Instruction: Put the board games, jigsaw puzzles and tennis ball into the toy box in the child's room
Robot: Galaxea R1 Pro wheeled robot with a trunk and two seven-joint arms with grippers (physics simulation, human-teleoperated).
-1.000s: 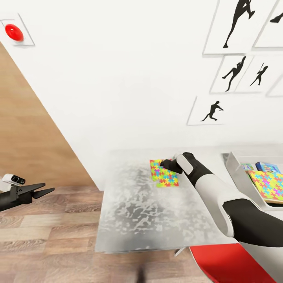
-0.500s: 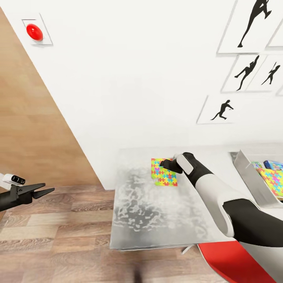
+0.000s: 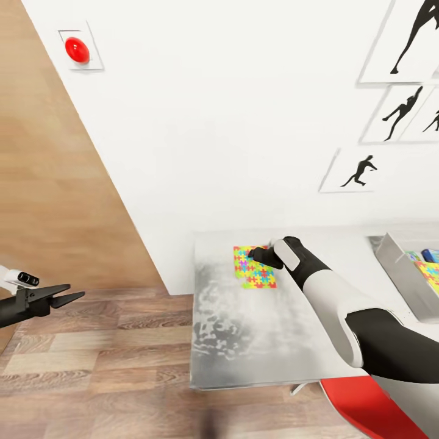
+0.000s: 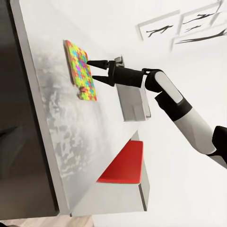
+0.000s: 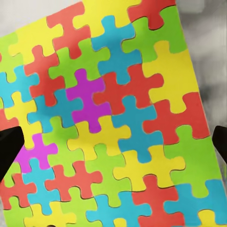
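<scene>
A jigsaw puzzle (image 3: pixel 254 269) in bright yellow, red, blue and green is held by my right gripper above the grey table (image 3: pixel 256 341), near its left edge. My right gripper (image 3: pixel 259 255) points down at it. In the right wrist view the puzzle (image 5: pixel 113 118) is close up, with a dark fingertip (image 5: pixel 8 147) at each side. The left wrist view shows that gripper (image 4: pixel 93 70) with its tips at the puzzle's face (image 4: pixel 79 70). The light-grey toy box (image 3: pixel 396 271) stands at the table's right end and holds another jigsaw puzzle (image 3: pixel 430 274) and a blue board game (image 3: pixel 431 255). My left gripper (image 3: pixel 64 297) hangs open over the floor.
A white wall with black sports-silhouette pictures (image 3: pixel 360 171) and a red button (image 3: pixel 77 50) runs behind the table. A wood panel (image 3: pixel 49 213) stands at the left. Plank floor (image 3: pixel 110 366) lies left of the table. A red seat (image 3: pixel 372 405) sits under the table's near right corner.
The whole picture has shifted, so the camera moved. Relative to the table, the puzzle and the right gripper on it are nearer the left edge and farther from the toy box.
</scene>
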